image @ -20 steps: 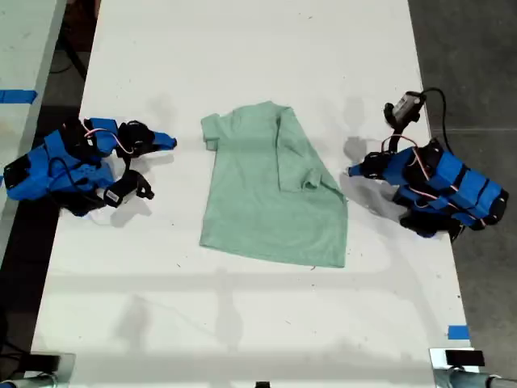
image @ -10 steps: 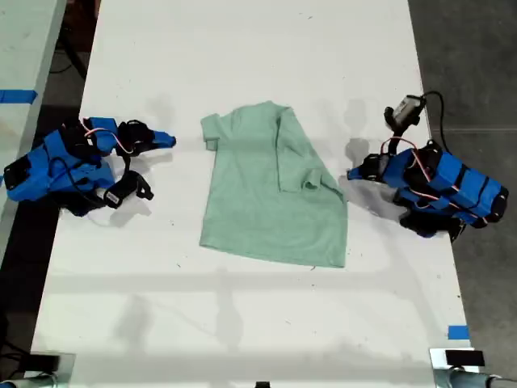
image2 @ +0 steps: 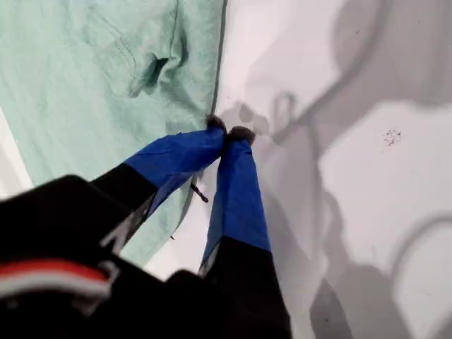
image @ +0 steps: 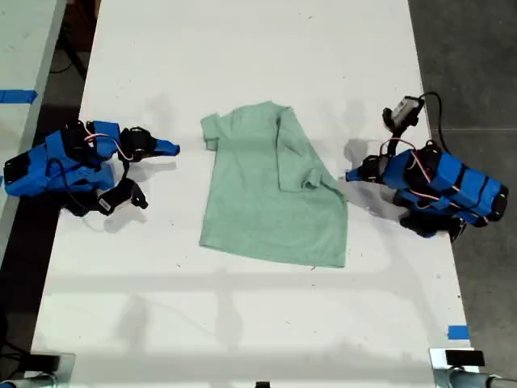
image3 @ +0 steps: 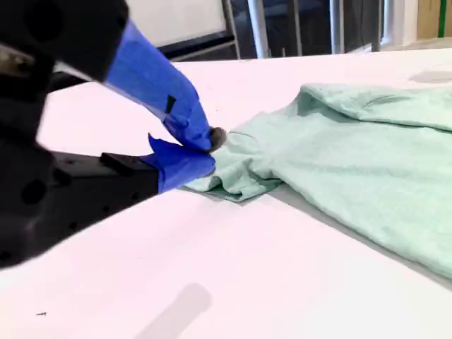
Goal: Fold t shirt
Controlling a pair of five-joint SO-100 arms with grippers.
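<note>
The pale mint-green t shirt (image: 266, 194) lies flat in the middle of the white table (image: 242, 48), with one side folded inward over its body. At the exterior view's right, my first gripper (image: 350, 174) is shut and holds nothing. Its tips (image2: 227, 132) rest on the table right beside the t shirt's (image2: 85, 85) edge. At the exterior view's left, my second gripper (image: 173, 148) is shut and empty. It points at the sleeve of the t shirt (image3: 353, 141), its tips (image3: 208, 150) a short way from the cloth.
Both blue arms lie low on the table, one at each side of the shirt. A strip of blue tape (image: 457, 332) marks the table's near corner at the exterior view's right. Another pale table (image: 24, 48) stands beyond a gap at the exterior view's left.
My second gripper has crept slightly toward the shirt's sleeve. My first gripper has barely shifted beside the shirt's edge. The shirt has not moved.
</note>
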